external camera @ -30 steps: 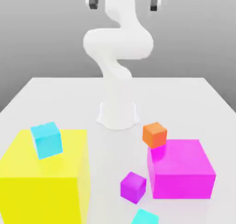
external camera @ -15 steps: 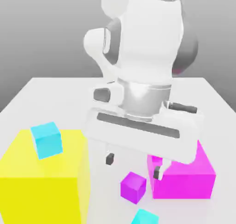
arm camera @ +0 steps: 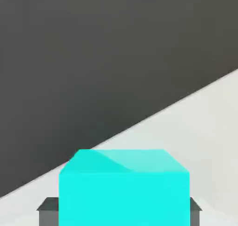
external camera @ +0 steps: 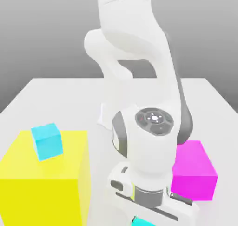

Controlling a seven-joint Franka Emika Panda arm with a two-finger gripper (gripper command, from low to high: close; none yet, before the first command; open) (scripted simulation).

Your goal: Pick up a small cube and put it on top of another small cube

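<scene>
The small cube [arm camera: 123, 188] is turquoise and rests on the white table at its front edge, peeking out under the hand in the exterior view [external camera: 142, 222]. My gripper [arm camera: 120, 212] is down around it, with a grey fingertip [arm camera: 47, 212] pressed against each of two opposite sides, shut on it. Another small cube [external camera: 47, 141], sky-blue, sits tilted on top of the big yellow block [external camera: 42, 183] at the exterior view's left, well away from the hand.
A big magenta block [external camera: 197, 169] stands just to the exterior view's right of the bent arm [external camera: 148, 127]. The white table [external camera: 56, 95] runs back to the arm's base. Beyond the table's edge the floor is dark [arm camera: 93, 57].
The arm has swung down from high up to the table's front edge. Its hand has dropped over the turquoise cube and the fingers have closed in on it.
</scene>
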